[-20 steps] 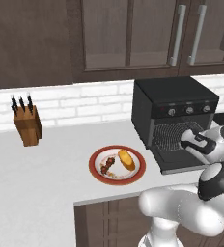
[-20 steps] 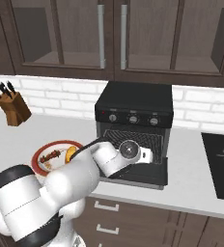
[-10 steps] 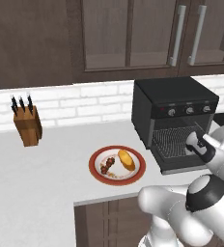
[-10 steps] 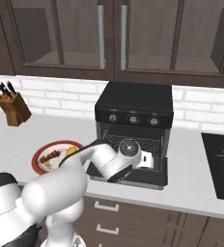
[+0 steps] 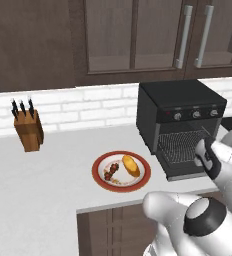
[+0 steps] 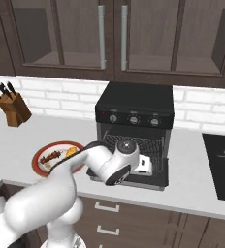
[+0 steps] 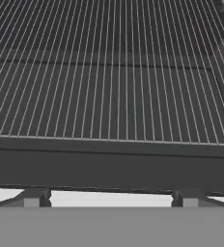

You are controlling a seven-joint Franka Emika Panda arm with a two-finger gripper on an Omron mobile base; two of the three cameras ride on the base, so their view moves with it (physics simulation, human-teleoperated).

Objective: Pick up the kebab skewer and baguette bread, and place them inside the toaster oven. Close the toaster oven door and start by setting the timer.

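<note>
Fingers [image 7: 110, 200] spread wide, empty, just in front of the open oven's [image 6: 134, 104] wire rack [image 7: 109, 72].

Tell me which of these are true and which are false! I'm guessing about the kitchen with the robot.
1. The toaster oven door is hanging open. True.
2. The baguette bread is already on the wire rack in the toaster oven. False: it lies on the red-rimmed plate on the counter.
3. The kebab skewer lies on the same plate, beside the bread. True.
4. The gripper is holding the skewer. False: nothing is between its fingertips, which point at the oven's rack.
5. The knife block stands right next to the oven. False: it is far along the counter, beyond the plate.
</note>
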